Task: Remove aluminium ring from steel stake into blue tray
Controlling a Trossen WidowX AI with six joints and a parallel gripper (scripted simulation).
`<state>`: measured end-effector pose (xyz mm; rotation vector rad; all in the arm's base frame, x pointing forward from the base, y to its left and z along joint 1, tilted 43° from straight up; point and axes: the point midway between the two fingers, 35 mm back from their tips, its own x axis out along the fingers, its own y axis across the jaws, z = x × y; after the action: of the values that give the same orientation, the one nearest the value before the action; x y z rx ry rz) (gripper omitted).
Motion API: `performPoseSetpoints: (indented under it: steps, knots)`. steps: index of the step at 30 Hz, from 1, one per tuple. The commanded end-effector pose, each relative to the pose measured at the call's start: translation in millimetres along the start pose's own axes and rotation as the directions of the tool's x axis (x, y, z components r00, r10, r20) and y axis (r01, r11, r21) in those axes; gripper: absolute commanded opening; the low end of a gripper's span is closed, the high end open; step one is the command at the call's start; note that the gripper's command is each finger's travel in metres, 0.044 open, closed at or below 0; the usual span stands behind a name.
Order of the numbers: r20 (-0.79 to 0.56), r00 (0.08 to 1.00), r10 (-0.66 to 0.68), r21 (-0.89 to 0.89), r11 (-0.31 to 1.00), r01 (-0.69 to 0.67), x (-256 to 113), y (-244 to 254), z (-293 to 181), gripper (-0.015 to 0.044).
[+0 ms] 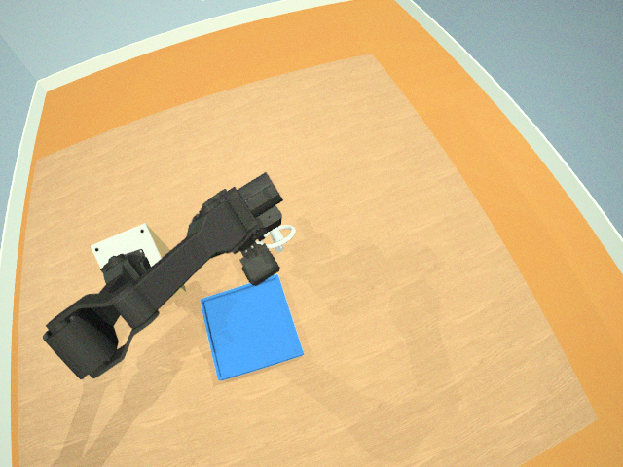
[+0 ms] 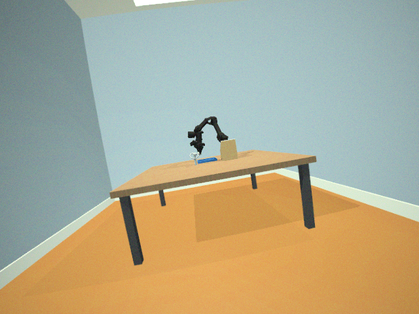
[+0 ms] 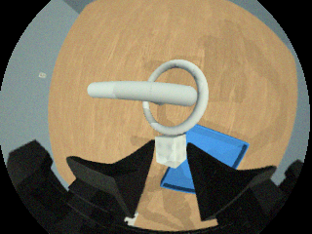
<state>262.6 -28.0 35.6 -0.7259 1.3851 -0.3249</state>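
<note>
Pinching the tab (image 3: 171,151) (fingers (image 2: 200,150) part-open)

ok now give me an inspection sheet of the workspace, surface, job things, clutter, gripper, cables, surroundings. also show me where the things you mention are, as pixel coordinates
surface: wooden table top (image 1: 392,211) (image 2: 216,169) (image 3: 112,44)
ring (image 1: 292,235) (image 3: 204,93): raised to the cross-bar; whether fully off it, cannot tell
stake: cross-bar (image 3: 132,92) in view
tray (image 1: 254,326) (image 2: 207,160) (image 3: 214,146): on the table, no ring inside
clutter: nothing seen
gripper (image 3: 171,148): closed on the ring's tab (image 3: 171,150)
cables: nothing seen
surroundings: blue walls (image 2: 236,67), orange floor (image 1: 126,121) (image 2: 236,270)
</note>
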Motion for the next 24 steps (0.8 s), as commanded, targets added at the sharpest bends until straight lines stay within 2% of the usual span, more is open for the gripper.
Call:
performPoseSetpoints:
  steps: [1,24]
  knots:
    - [0.001,1.000,-0.019,-0.002,1.000,0.019,-2.6,3.4,0.8,0.0000]
    - [-0.004,0.985,-0.174,-0.025,0.984,0.174,-3.0,28.7,2.0,0.0000]
